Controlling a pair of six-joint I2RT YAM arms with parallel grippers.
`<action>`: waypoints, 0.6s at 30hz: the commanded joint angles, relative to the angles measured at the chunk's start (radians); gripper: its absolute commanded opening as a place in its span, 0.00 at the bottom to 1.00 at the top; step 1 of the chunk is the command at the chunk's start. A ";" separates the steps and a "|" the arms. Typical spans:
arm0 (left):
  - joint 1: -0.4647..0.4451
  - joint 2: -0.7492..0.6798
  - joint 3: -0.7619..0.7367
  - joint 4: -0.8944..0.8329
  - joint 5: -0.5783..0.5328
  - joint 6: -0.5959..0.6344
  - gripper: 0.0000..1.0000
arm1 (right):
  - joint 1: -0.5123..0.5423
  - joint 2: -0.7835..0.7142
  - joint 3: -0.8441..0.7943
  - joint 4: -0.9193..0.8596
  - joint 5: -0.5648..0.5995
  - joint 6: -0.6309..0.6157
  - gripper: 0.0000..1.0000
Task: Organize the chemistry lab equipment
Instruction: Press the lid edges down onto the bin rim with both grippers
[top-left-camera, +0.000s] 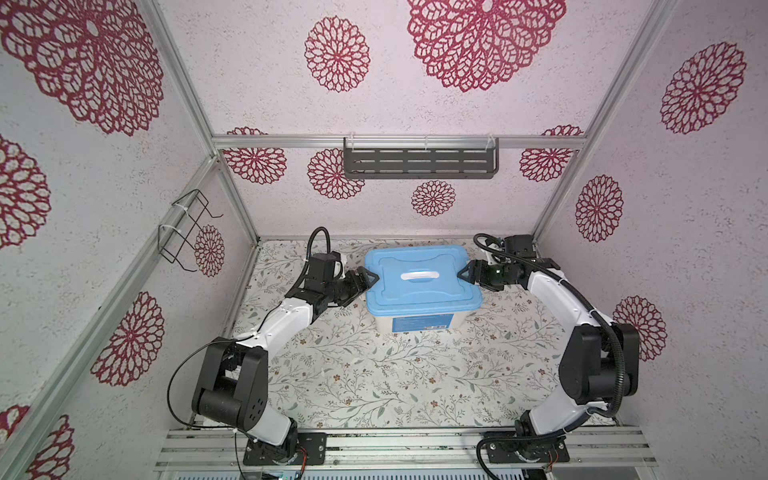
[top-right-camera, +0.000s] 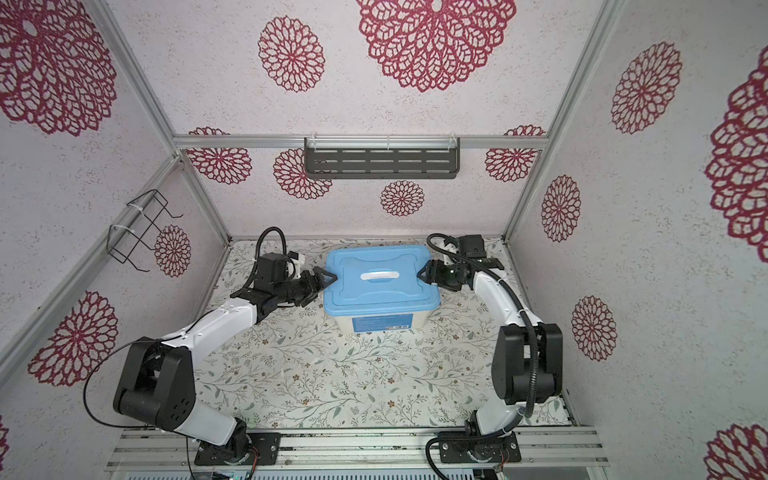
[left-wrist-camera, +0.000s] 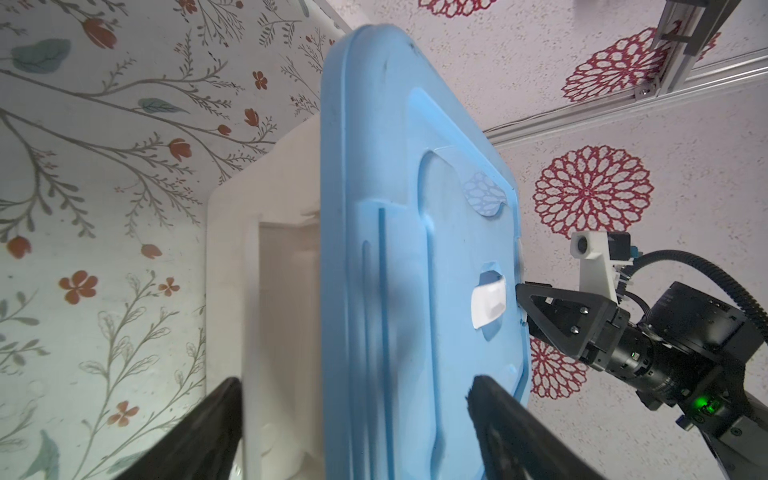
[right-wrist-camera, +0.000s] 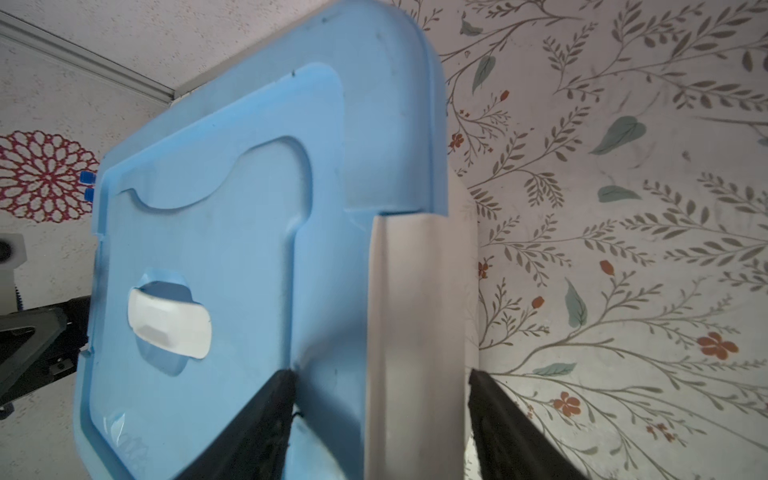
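The chemistry lab equipment is hidden in every view. A big white tub (top-left-camera: 419, 323) stands at the back middle of the table with a flat blue lid (top-left-camera: 422, 295) lying on it. My left gripper (top-left-camera: 368, 279) (left-wrist-camera: 355, 380) is at the tub's left end. It is open, with one finger over the lid (left-wrist-camera: 395, 249) and the other beside the tub's white wall (left-wrist-camera: 282, 291). At the right end my right gripper (top-left-camera: 464, 274) (right-wrist-camera: 381, 372) also stands open astride the lid's edge (right-wrist-camera: 324, 249) and the tub's white flap (right-wrist-camera: 415, 311). Its upper finger touches the lid.
A white handle (top-left-camera: 419, 276) sits in the middle of the lid. A dark slotted shelf (top-left-camera: 419, 163) hangs on the back wall and a black wire rack (top-left-camera: 185, 226) on the left wall. The floral table top (top-left-camera: 374, 374) stretches in front of the tub.
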 joint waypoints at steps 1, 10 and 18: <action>-0.007 0.002 0.022 0.060 0.015 -0.015 0.87 | 0.018 -0.055 -0.016 0.024 -0.082 0.007 0.70; -0.011 -0.019 0.064 -0.081 -0.055 0.035 0.74 | 0.021 -0.060 -0.015 -0.003 -0.031 -0.005 0.68; -0.020 -0.018 0.107 -0.203 -0.083 0.125 0.55 | 0.036 -0.085 -0.057 0.001 -0.034 -0.029 0.69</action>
